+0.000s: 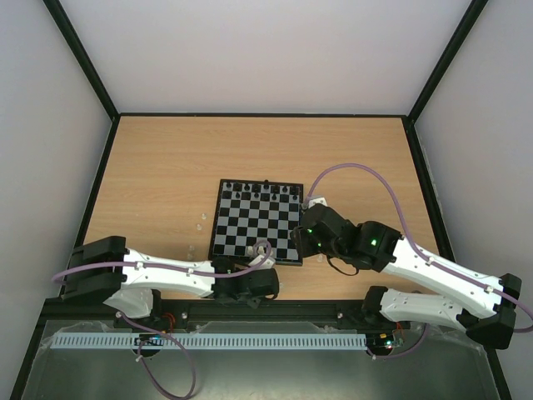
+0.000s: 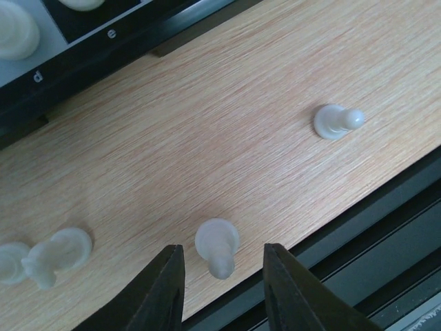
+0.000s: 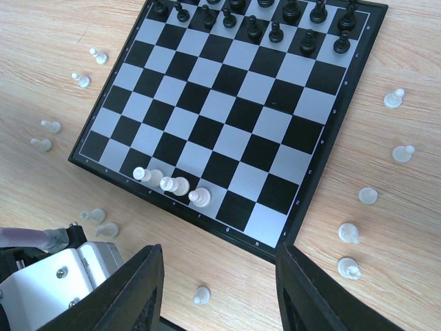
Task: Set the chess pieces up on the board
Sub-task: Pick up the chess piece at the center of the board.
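The board [image 1: 221, 218] lies mid-table, with black chess pieces [image 3: 275, 31] on its two far rows and three whitish ones [image 3: 172, 185] on its near row. In the left wrist view my left gripper [image 2: 222, 265] is low over the wood by the table's near edge. Its fingers straddle a translucent white piece [image 2: 218, 247] standing upright, with a gap on each side. My right gripper [image 3: 219, 256] hangs open above the board's near right corner [image 1: 298, 242], holding nothing.
Loose whitish pieces lie on the wood left of the board [image 3: 89, 55], right of it [image 3: 393, 100] and in front of it [image 3: 201, 295]. Two more pieces [image 2: 48, 252] and another [image 2: 337, 121] lie near the left gripper. The black table rail [image 2: 386, 227] runs close behind.
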